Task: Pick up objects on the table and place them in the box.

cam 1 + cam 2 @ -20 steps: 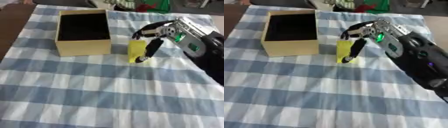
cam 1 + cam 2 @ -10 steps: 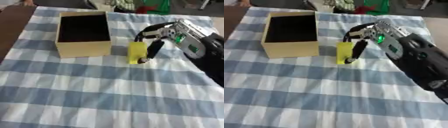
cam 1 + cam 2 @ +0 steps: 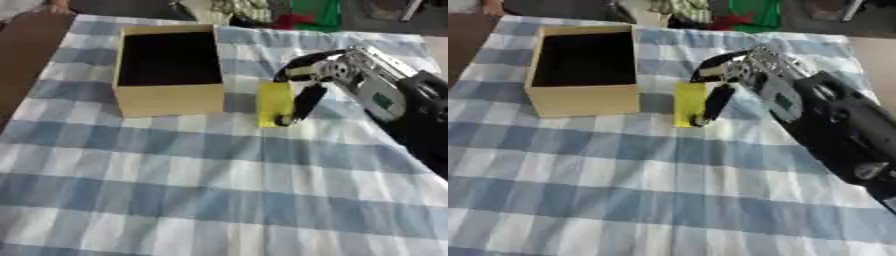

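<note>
A yellow block [image 3: 273,102] stands upright on the blue-and-white checked cloth, just right of an open tan cardboard box [image 3: 171,100] with a dark inside. My right hand [image 3: 337,70] reaches in from the right. Its fingers arch over the top and far side of the block, and a black finger [image 3: 306,100] lies down along the block's right side. The block's base rests on the cloth. The box holds nothing that I can see. My left hand shows in neither view.
The checked cloth [image 3: 201,190] covers the table towards me. Green and red clutter [image 3: 306,12] lies beyond the far edge. A brown surface [image 3: 26,60] borders the cloth on the left. My black right forearm [image 3: 842,135] crosses the right side.
The right hand has stayed round the yellow block, with hardly any shift. The block and box stand where they were.
</note>
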